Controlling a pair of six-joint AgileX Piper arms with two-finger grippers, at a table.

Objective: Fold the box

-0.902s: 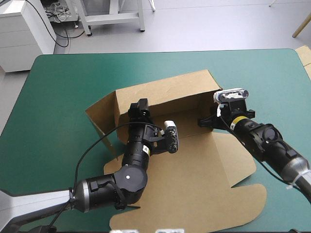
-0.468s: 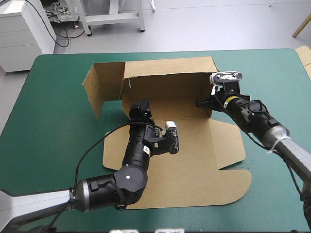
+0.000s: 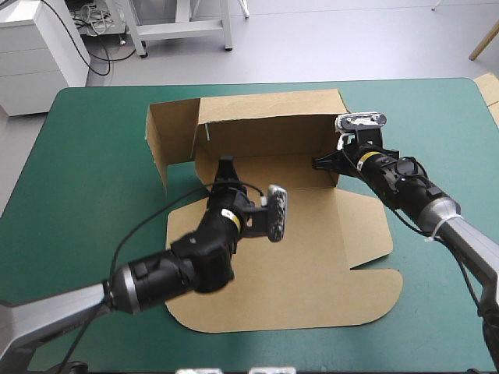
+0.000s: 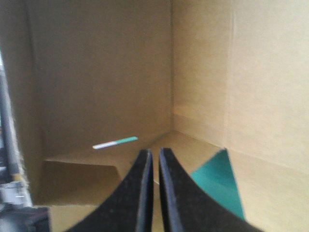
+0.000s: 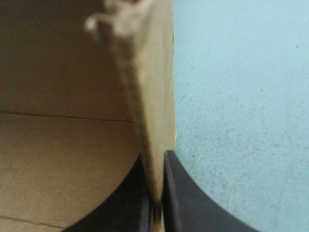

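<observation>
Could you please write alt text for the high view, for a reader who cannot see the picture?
A brown box lies half folded on a teal-green table, its far wall and left flap standing upright. The right hand pinches the short wall at the far wall's right end, while the left hand points into the inner left corner.

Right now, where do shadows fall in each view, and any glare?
High view: uneven light, a pale sheen on the table cover's right side; on the box the raised wall is darker than the floor. Left wrist view: wall ahead of the left gripper dark, side wall brighter. Right wrist view: box inside shaded, table cover beyond the right gripper bright.
</observation>
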